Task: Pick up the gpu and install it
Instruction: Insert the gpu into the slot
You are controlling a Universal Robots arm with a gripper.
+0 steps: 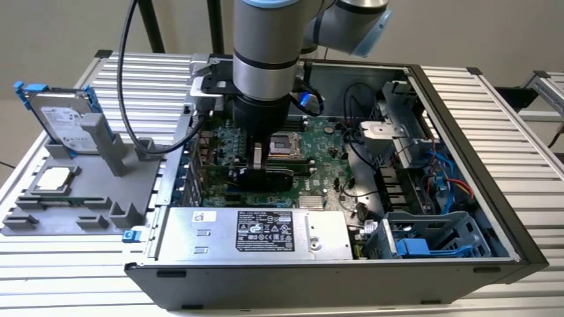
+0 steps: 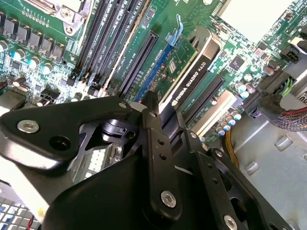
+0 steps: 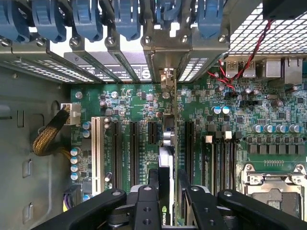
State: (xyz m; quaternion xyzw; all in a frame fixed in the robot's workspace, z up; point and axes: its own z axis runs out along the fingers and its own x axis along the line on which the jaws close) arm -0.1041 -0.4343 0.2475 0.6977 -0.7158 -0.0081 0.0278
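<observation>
The gpu, a thin card with a green board face and a black cooler, stands on edge over the motherboard inside the open computer case. Its lower edge runs along a blue-latched expansion slot; I cannot tell if it is fully seated. My gripper is shut on the card's upper edge, one black finger on each face. In the first wrist view the gpu appears edge-on between the fingers of the gripper, lined up with the rear bracket openings. In the exterior view the gripper hangs low inside the case with the gpu.
A silver hard drive with blue tabs and a square processor chip rest on a grey fixture at the exterior view's left. The power supply, drive cage, processor socket and loose cables crowd the case.
</observation>
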